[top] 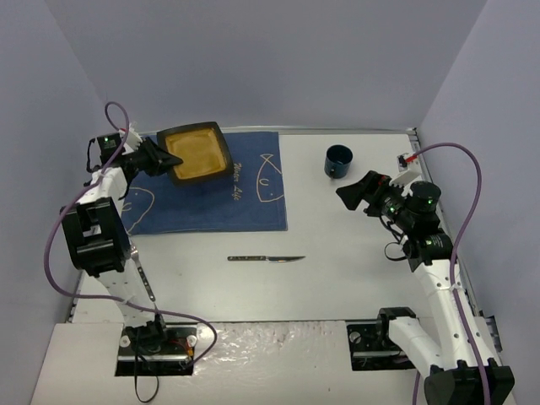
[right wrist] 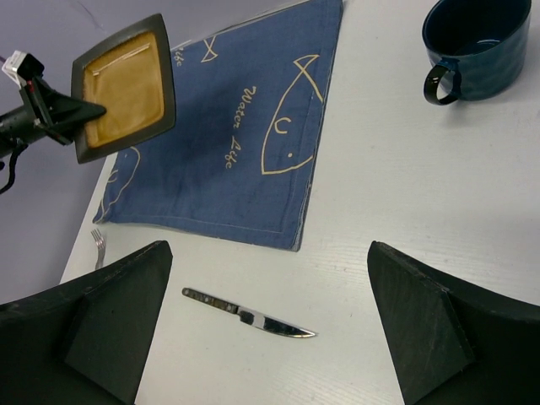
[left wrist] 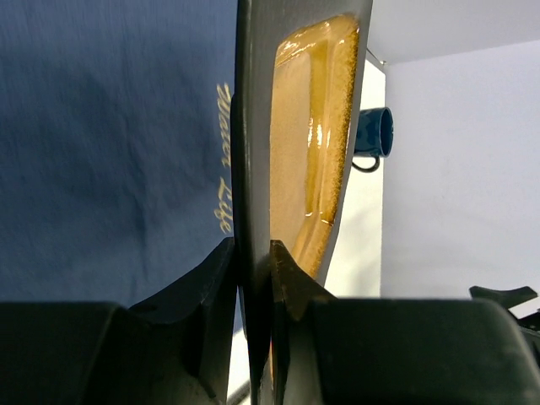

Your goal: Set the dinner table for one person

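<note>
My left gripper [top: 162,160] is shut on the rim of a square plate [top: 196,153], dark outside and amber inside, held above the far left of a dark blue cloth with fish drawings [top: 236,198]. In the left wrist view the plate [left wrist: 308,135] stands edge-on between my fingers. My right gripper [top: 356,191] is open and empty above the white dinner table [top: 337,253], near a dark blue mug [top: 338,160]. A knife [top: 265,258] lies on the table in front of the cloth; it also shows in the right wrist view [right wrist: 249,313]. A fork [right wrist: 99,245] peeks out at the table's left edge.
Purple-grey walls close in the table on three sides. A small red-and-white fixture [top: 407,159] sits on my right arm's wrist. The mug [right wrist: 472,46] stands right of the cloth [right wrist: 245,143].
</note>
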`<state>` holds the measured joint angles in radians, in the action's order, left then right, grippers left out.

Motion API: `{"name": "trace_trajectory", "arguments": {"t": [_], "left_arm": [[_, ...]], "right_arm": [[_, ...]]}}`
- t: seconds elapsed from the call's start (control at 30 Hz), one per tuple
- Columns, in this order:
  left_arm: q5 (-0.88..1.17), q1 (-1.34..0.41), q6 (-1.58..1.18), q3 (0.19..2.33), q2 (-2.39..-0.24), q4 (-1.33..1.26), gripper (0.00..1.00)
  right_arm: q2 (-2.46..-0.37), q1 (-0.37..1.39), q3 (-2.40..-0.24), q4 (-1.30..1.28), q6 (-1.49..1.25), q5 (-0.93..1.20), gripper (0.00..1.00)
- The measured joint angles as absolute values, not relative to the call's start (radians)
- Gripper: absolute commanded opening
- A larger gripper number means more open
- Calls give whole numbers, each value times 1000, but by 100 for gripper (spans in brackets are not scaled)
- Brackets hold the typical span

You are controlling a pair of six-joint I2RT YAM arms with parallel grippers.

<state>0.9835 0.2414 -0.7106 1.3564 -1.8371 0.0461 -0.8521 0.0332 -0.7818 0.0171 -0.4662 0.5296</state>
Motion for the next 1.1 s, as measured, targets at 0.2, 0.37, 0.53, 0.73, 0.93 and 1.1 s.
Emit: {"name": "trace_trajectory", "arguments": {"t": [0.2, 0.37, 0.53, 0.73, 0.93, 1.1], "left_arm": [[1071, 263, -521, 1616, -2037, 214, 0], [1084, 266, -389, 1697, -2149, 358, 0], [1074, 269, -465, 1577, -2141, 226, 0], [1006, 287, -867, 1215, -2006, -274, 0], [822, 284, -1223, 970, -1878, -678, 0], [612, 216, -1325, 822, -1768, -783, 0]], "right_arm": [[-858, 35, -781, 8, -445, 528, 98], [-890, 41, -781, -5, -436, 528, 98], [-919, 47, -781, -11, -424, 527, 98], [-919, 48, -773, -12, -418, 523, 98], [-895, 60, -766, -13, -418, 522, 98], [-871, 95, -766, -13, -418, 519, 98]]}}
